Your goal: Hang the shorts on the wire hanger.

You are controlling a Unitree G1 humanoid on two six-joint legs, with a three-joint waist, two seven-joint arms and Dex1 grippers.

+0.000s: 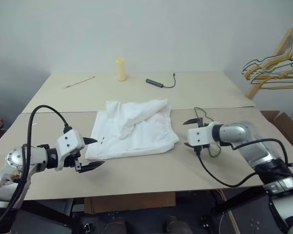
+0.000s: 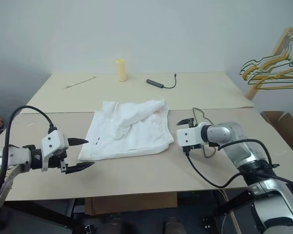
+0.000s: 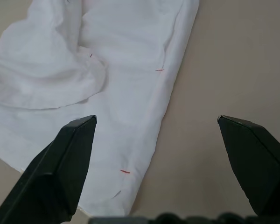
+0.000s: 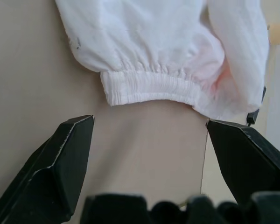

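The shorts (image 1: 133, 128) look light and limp; the gathered waistband nearest the right gripper (image 1: 191, 132) suits gripping. Both jaws gape, empty.

No readable text, label, brand or number anywhere; only tiny unlettered marks on the white shorts (image 1: 134, 129) at centre frame, too small to read as writing.

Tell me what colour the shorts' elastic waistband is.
White, with a faint pink tint at one end of the shorts waistband; the right wrist view shows it best.
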